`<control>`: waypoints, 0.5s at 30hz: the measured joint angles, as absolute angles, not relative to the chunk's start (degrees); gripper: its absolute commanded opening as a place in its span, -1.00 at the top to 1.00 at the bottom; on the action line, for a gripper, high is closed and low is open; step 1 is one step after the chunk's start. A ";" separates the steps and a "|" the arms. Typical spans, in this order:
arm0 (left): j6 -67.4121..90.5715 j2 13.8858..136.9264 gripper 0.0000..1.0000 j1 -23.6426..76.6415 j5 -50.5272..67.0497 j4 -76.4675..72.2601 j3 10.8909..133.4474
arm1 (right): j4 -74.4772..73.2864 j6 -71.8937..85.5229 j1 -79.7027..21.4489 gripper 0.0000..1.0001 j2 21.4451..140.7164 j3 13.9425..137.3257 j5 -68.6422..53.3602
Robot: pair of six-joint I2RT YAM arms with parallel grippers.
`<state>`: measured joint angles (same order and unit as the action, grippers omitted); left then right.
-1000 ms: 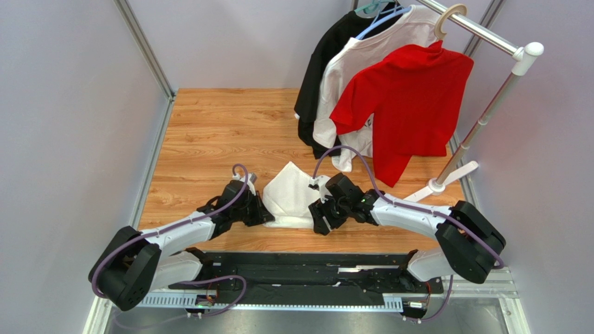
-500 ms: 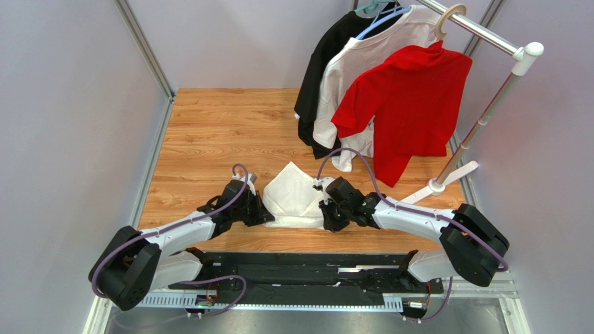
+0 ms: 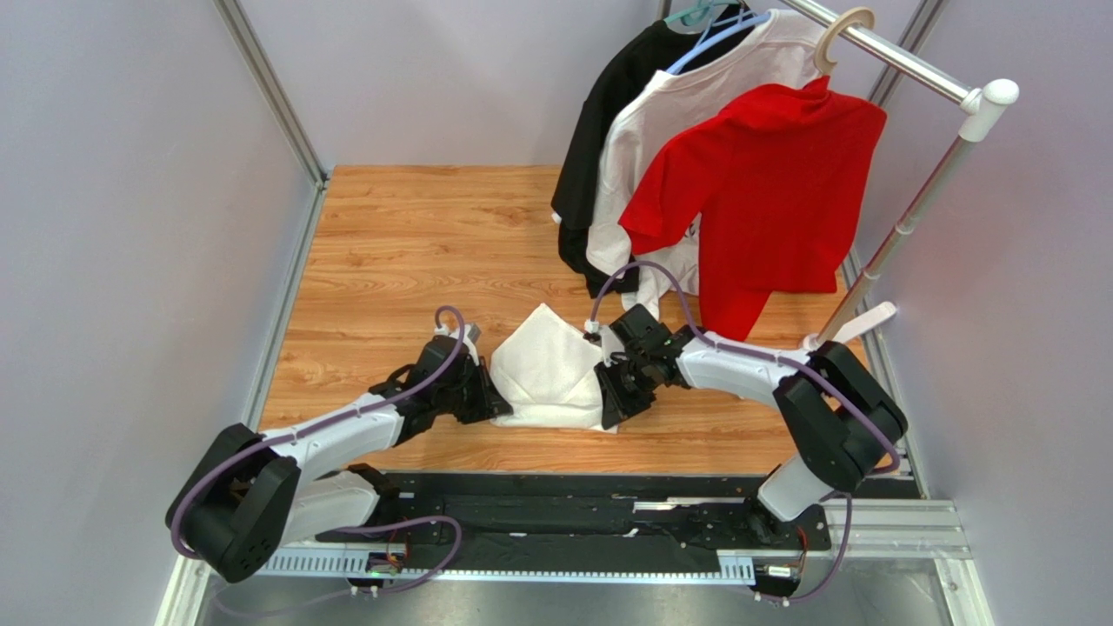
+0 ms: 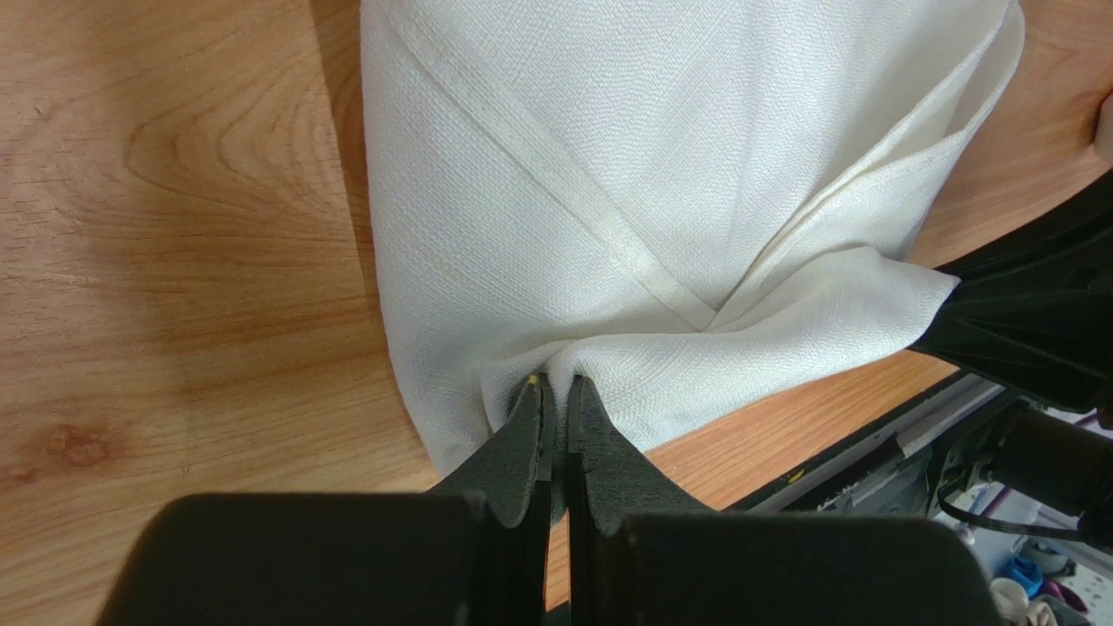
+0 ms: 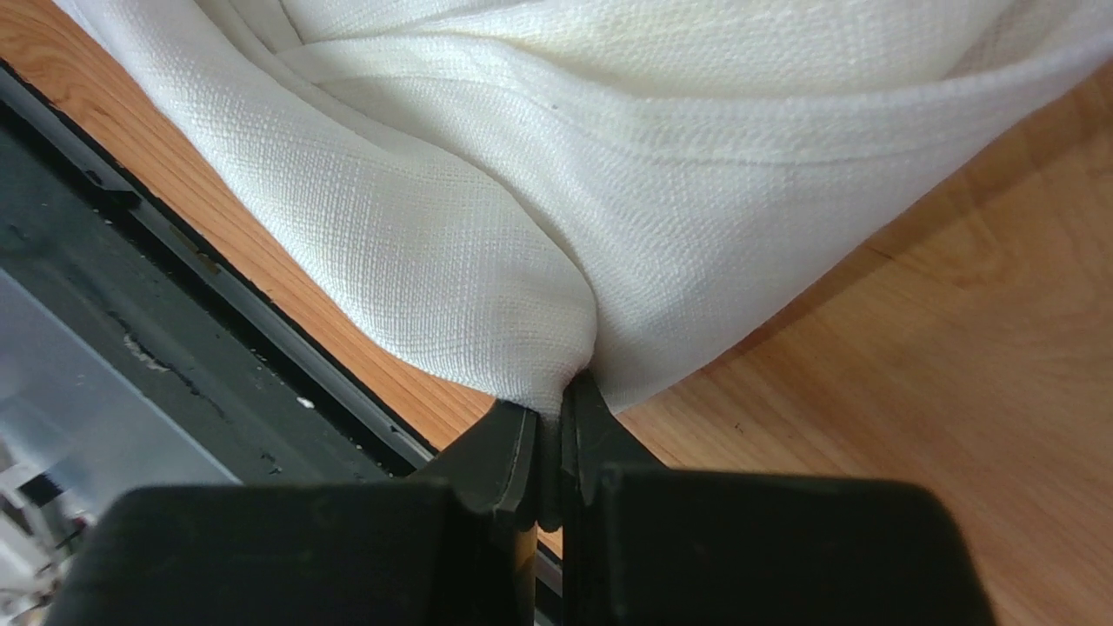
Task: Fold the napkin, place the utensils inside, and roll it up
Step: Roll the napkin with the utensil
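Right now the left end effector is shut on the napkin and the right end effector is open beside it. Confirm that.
Not quite. The right end effector is not open: its jaws are shut on a pinch of the napkin, as the right wrist view shows. The left end effector is indeed shut on the napkin.

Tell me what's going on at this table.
Two robot arms are working on a white napkin that lies on the wooden table. The left gripper is shut on a pinch of cloth at the napkin's left side. The right gripper is shut on its near right corner. The napkin is partly folded, its layers overlapping. No utensils are in view. Neither arm touches the shirts on the rack behind.
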<state>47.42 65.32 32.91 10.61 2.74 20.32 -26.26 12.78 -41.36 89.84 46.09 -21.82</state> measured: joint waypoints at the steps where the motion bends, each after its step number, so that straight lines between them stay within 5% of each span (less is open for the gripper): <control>1: 47.42 65.41 1.00 32.91 10.59 2.92 20.45 | -26.94 12.60 -40.51 1.00 90.85 46.72 -23.46; 9: 47.16 66.72 1.00 32.91 10.48 4.12 21.74 | -34.09 12.19 -36.27 0.87 99.59 53.80 -31.40; 15: 46.87 67.37 1.00 32.86 10.63 4.56 22.31 | -34.44 12.69 -35.59 -0.14 99.92 53.89 -32.67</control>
